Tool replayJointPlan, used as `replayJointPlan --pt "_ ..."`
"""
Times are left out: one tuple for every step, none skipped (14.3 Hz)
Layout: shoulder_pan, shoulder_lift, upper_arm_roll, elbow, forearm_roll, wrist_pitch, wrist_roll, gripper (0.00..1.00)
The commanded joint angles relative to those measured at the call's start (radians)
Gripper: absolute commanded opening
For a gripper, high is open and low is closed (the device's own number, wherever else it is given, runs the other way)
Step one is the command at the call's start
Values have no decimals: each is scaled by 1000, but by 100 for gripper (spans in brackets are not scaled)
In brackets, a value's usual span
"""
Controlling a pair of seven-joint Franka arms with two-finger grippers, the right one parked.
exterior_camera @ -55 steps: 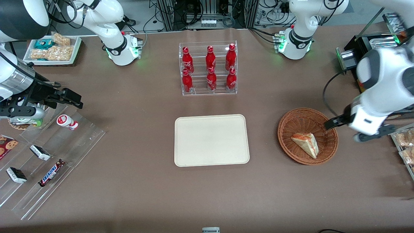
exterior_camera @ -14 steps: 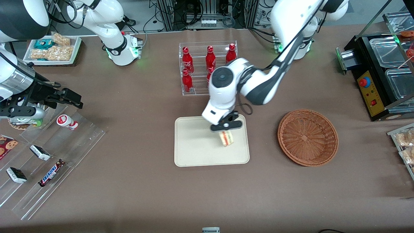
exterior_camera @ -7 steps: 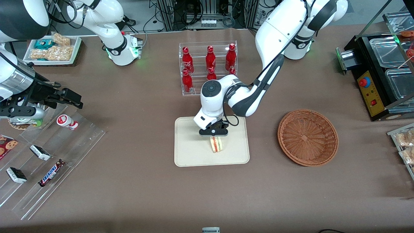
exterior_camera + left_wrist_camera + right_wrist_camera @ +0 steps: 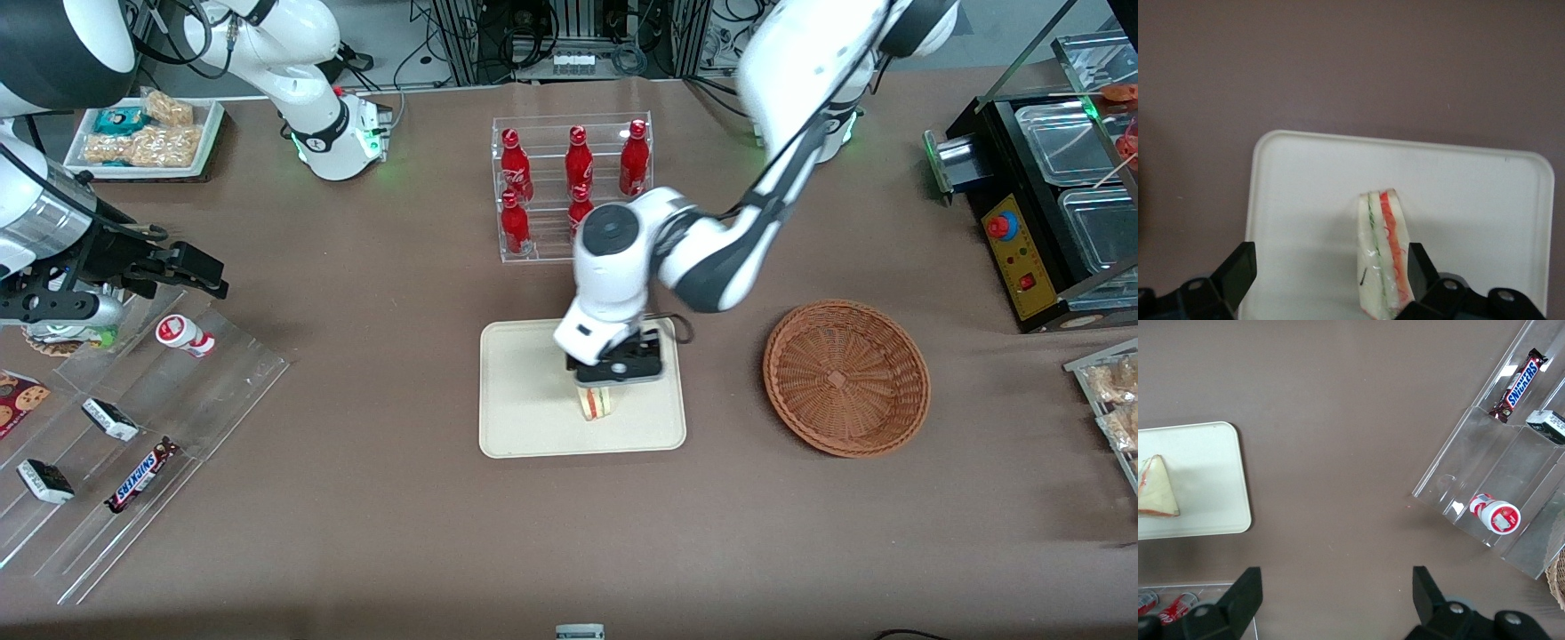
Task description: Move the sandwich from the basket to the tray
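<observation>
The sandwich (image 4: 594,404) stands on its edge on the cream tray (image 4: 524,391), near the tray's middle. My left gripper (image 4: 613,375) hangs just above it, open. In the left wrist view the fingers are spread wide around the sandwich (image 4: 1381,257); one finger (image 4: 1417,267) is close beside its red layer, the other stands well off over the tray (image 4: 1305,200). The wicker basket (image 4: 845,378) is empty, beside the tray toward the working arm's end. The right wrist view also shows the sandwich (image 4: 1157,487) on the tray (image 4: 1211,480).
A clear rack of red bottles (image 4: 573,187) stands farther from the front camera than the tray, partly covered by my arm. A clear stepped stand with snack bars (image 4: 133,427) lies toward the parked arm's end. A black machine (image 4: 1022,231) sits at the working arm's end.
My gripper has opened and let go of the sandwich, which now rests on the tray. The wrist has come down a little and moved well away from the basket, over to the tray.
</observation>
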Motion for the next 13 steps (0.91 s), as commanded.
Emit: replayJointPlan --pt "137 -236 -5 -117 -67 -116 11 100" --pt "192 -304 -4 -143 -70 -158 16 100" --pt "261 -356 -5 -174 -73 -184 43 100" --pt "308 -402 -5 -200 -87 -214 96 100" --pt "360 -453 -2 -231 -155 -256 191 100" --pt "415 -506 1 -271 -232 -288 330 100" --pt "452 -571 39 -312 -287 -319 487 100" --pt "446 -612 112 -331 -317 -378 614 100" --pt "446 -640 155 -331 -323 -458 723 100" --pt "457 -648 171 -323 -323 -503 784 100" --pt "467 -645 194 -308 -320 -517 815 100" --pt "469 -630 206 -271 -314 -518 845 100" --pt "469 -596 209 -230 -311 -523 877 100"
